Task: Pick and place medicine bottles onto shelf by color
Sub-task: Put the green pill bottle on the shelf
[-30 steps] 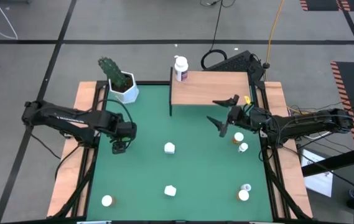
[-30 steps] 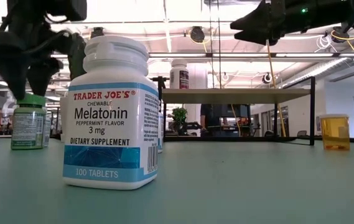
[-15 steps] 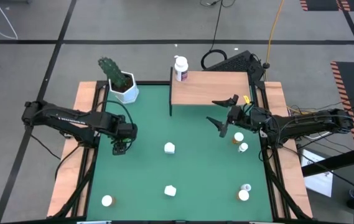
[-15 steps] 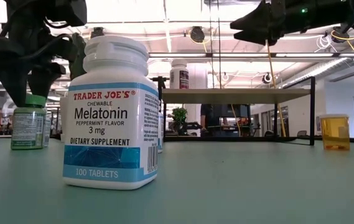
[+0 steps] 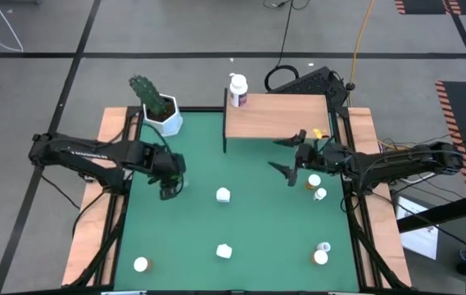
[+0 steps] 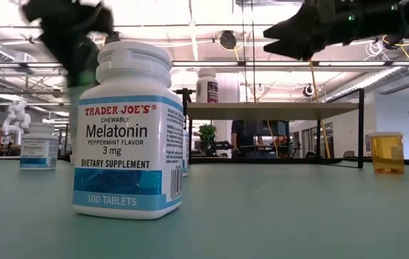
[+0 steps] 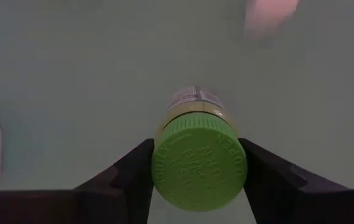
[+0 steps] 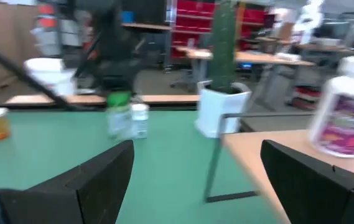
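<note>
Seen from above with the green mat (image 5: 241,221) as the clock face, the nearest things sit along its near edge: a white-capped bottle (image 5: 140,264) at about 7 o'clock, the Trader Joe's melatonin bottle (image 6: 128,129) at 6, standing upright and filling the low view, and two small white-capped bottles (image 5: 321,254) just beside each other at about 5.

Toward the centre stands another white-capped bottle (image 5: 223,194). At about 9 o'clock the left gripper (image 5: 169,190) hangs over the mat, its fingers (image 7: 130,171) pressed against both sides of the green cap of a green-capped bottle (image 7: 199,158); in the left wrist view the bottle hangs below the fingers with mat all around it, clear of the surface, and in the low view the arm is blurred at upper left.

At about 3 o'clock an orange bottle (image 5: 314,181) and a small white-capped one (image 5: 320,194) stand close together near the mat's right edge. Just above them the right gripper (image 5: 292,157) hovers with its fingers spread wide and nothing between them, close to the shelf's front edge.

Farthest off, the light-wood shelf (image 5: 278,116) sits at about 12 to 1 o'clock, with one pink-labelled bottle (image 5: 237,90) upright on its far left corner. The white pot with a cactus (image 5: 160,111) stands at 11 o'clock.
</note>
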Controlling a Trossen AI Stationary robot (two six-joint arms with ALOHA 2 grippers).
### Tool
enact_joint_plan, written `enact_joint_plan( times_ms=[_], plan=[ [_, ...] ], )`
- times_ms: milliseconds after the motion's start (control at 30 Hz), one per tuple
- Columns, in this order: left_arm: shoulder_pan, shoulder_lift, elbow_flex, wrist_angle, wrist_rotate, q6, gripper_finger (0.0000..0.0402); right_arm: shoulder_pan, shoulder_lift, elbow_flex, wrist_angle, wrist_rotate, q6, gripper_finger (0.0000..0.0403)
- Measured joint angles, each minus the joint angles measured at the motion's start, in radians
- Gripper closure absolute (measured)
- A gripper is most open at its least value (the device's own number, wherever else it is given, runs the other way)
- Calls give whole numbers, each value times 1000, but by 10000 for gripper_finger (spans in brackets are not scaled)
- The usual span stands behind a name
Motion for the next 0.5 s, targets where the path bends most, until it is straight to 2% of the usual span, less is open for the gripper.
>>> enact_joint_plan(
  times_ms=[133,233,333,500],
  plan=[
    [10,2,76,205,-54,-33,181,5,114,-31,173,-72,14,60],
    [14,23,97,393,-63,-32,187,25,202,-17,228,-151,-31,60],
    [14,76,119,520,-60,-18,200,55,279,21,233,-113,-67,60],
    [34,192,188,550,-57,-66,199,102,333,89,238,8,-168,60]
  ],
)
